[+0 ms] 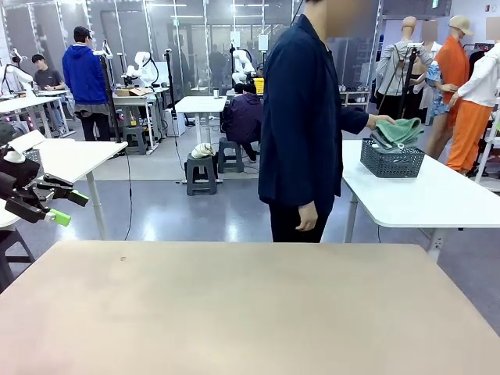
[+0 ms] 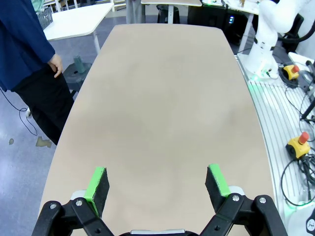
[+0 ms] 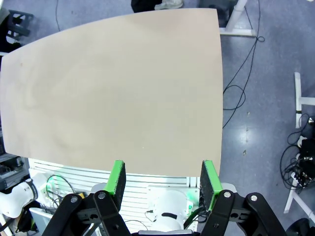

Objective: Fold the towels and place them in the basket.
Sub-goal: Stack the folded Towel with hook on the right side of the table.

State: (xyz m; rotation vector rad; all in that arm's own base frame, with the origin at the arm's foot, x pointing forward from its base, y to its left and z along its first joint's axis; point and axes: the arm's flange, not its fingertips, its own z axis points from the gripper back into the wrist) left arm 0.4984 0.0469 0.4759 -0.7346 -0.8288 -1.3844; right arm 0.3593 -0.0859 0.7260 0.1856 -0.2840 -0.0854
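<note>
While both grippers (image 2: 157, 183) (image 3: 162, 179) gape empty, a crumpled green towel (image 1: 400, 130) tops the dark mesh basket (image 1: 391, 160).

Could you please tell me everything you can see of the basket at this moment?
The basket is a dark grey rectangular one that looks like plastic, with perforated mesh sides flaring slightly toward the rim. It stands upright near the edge of a white side table behind the work table, to the person's side. Towels, green with some grey-blue, are heaped in it and rise above the rim. The person's hand rests on the towels; the front view does not show it touching the basket itself.
</note>
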